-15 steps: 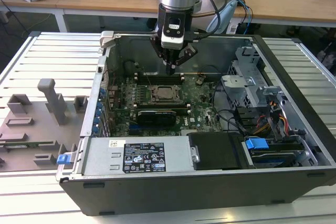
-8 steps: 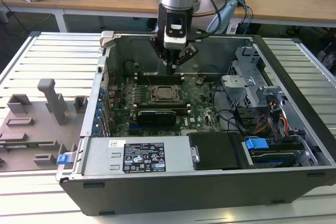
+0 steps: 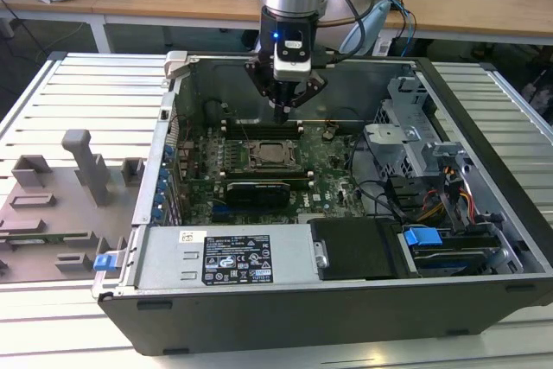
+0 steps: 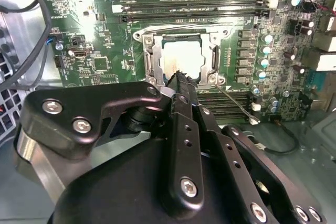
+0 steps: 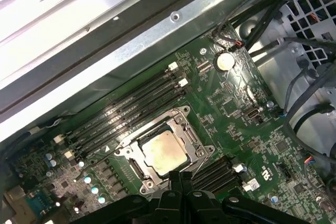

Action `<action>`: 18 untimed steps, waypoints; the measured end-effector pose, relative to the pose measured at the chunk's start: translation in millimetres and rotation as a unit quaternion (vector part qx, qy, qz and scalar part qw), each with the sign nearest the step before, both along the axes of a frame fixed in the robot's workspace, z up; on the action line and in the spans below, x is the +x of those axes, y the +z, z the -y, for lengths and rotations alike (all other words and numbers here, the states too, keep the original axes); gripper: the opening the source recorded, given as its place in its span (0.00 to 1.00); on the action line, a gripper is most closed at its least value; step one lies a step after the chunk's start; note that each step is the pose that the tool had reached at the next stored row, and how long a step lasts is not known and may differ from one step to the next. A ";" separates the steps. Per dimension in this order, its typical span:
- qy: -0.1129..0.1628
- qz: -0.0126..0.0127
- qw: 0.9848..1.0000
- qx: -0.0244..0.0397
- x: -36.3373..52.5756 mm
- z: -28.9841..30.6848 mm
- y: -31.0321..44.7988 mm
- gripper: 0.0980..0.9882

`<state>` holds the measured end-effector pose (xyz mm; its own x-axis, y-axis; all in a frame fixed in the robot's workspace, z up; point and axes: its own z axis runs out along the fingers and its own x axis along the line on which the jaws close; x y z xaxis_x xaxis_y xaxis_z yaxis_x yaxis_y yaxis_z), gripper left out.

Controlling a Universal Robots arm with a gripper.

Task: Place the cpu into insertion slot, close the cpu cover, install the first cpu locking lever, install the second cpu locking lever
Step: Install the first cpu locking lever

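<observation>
We see gripper (image 4: 180, 77), jaws together, above cpu (image 4: 180, 57) framed by cpu cover (image 4: 152, 59); gripper hides one cover edge.

1. Your gripper (image 5: 181, 176) hangs over the green motherboard (image 5: 231, 103), black fingertips pressed together just short of the cpu (image 5: 164, 152).
2. The square, silvery cpu lies directly ahead of those tips, with the cpu cover (image 5: 194, 136) lying flat around it.
3. Beyond the chip from your gripper run long black memory slots (image 5: 126, 116), and farther still the grey case wall (image 5: 131, 40).
4. A round coin battery (image 5: 224, 60) and black cables (image 5: 310, 108) sit well off to one side of the gripper.
</observation>
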<state>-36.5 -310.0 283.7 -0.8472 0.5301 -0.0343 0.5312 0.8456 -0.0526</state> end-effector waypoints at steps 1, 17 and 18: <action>0.002 0.000 1.000 0.000 0.0 0.0 0.0 0.01; 0.055 0.000 0.999 0.000 0.0 0.0 0.0 0.01; 0.058 0.000 0.998 0.000 0.0 0.0 0.0 0.01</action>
